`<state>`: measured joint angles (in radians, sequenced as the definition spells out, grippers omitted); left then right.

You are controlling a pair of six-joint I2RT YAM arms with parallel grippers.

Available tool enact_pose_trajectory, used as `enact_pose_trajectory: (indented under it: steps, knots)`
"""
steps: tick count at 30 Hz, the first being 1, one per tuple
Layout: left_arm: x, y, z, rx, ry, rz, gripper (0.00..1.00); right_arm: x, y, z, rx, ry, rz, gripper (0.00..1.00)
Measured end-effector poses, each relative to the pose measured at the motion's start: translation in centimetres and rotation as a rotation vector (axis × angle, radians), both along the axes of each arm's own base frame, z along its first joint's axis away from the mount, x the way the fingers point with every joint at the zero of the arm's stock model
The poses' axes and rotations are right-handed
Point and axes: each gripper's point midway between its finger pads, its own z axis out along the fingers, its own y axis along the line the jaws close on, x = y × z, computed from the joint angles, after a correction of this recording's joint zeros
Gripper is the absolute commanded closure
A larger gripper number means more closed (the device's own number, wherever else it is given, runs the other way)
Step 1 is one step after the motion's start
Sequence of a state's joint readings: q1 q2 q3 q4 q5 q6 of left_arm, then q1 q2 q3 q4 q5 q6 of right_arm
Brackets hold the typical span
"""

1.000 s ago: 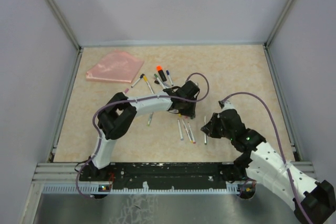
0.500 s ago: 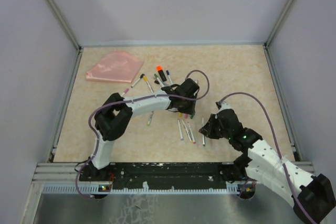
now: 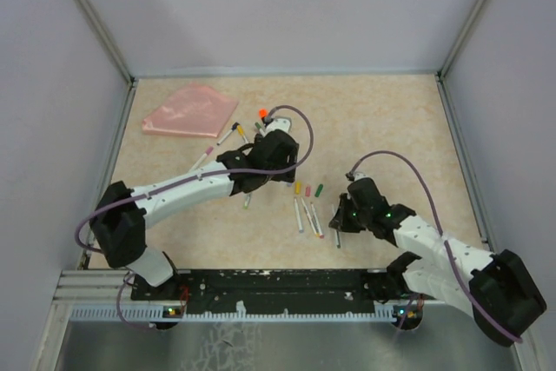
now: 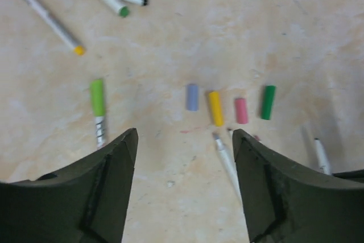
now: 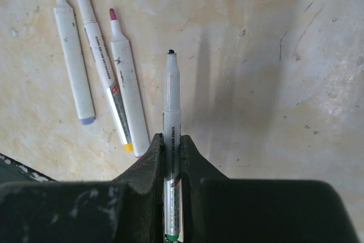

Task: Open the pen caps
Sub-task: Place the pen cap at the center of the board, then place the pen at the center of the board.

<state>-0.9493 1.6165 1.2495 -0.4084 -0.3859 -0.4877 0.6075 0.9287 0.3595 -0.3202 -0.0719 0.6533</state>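
**Beige table (image 3: 391, 128): one arm open-jawed, the other clamped**

The speckled surface sits inside pale grey walls, with a pink pouch (image 3: 189, 110) near its far left corner. In the left wrist view four loose pieces lie in a short row on the table: grey cap (image 4: 192, 97), yellow cap (image 4: 215, 108), pink cap (image 4: 241, 110) and green cap (image 4: 268, 102). The left gripper (image 4: 185, 135) hangs over the table just short of them, jaws wide apart and empty. Off to one side a lime cap (image 4: 98, 96) sits on its barrel (image 4: 100, 130). The right gripper (image 5: 171, 140) is clamped tight on a pen (image 5: 172, 92) that is uncapped, its dark tip pointing away from the fingers. Three bare pens (image 5: 102, 72) lie side by side next to it.
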Motion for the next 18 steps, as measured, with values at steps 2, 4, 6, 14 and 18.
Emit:
enact_pose_trajectory:
  steps: [2,4,6,14,18]
  knots:
    - [0.0,2.1,-0.4,0.047,-0.029,0.048,0.18,0.0,0.0,-0.5,-0.024,0.017,0.013,1.0]
    - [-0.1,3.9,-1.1,0.089,-0.045,0.084,0.16,0.2,0.1,-0.8,-0.039,0.026,0.024,1.0]
    - [-0.2,5.4,-1.8,0.124,-0.046,0.11,0.16,0.5,0.2,-0.9,-0.049,0.028,0.035,0.99]
    - [-0.7,9.0,-5.0,0.188,0.02,0.166,0.09,1.7,1.1,-1.2,-0.074,0.028,0.086,0.95]
    - [-0.5,11.2,-6.1,0.171,0.079,0.198,0.09,2.0,1.7,-1.3,-0.067,0.029,0.11,0.91]
